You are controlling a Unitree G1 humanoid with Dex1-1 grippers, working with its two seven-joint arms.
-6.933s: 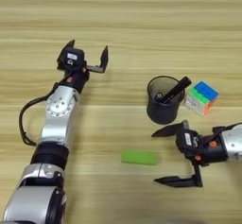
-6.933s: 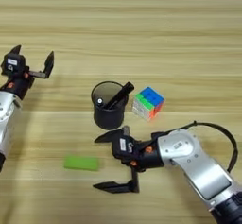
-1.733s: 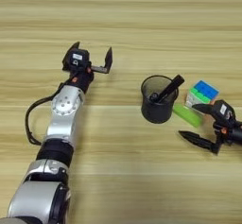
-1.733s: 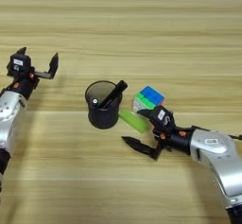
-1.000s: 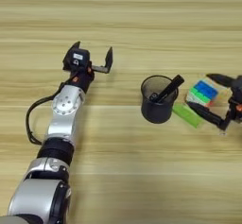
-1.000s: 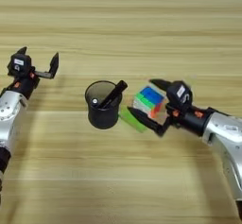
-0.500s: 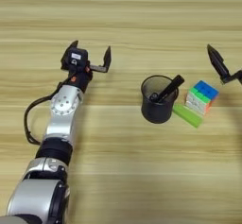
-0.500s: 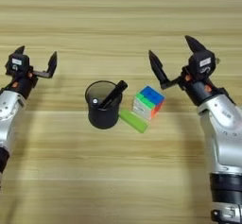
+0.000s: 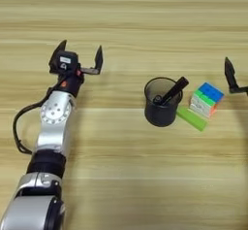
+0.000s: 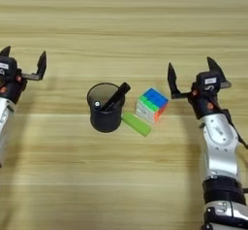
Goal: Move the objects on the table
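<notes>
Right eye view showed the green block (image 10: 136,123) lying flat on the table (image 10: 124,185), between the black cup (image 10: 105,107) and the colour cube (image 10: 151,105), just beside both and perhaps touching them. The pen (image 10: 112,98) stood tilted inside the cup, its dark end leaning over the rim. Judging from this, the moving looked mostly done, because both objects sat grouped in the middle and neither was held.

The right gripper (image 10: 193,76) hovered beyond the cube, well apart from the block, with its fingers spread wide and nothing between them. The left gripper (image 9: 79,59) was still moving far on the left side, also wide open and holding nothing. If the block were picked again, the cup and cube would crowd it on both sides.
</notes>
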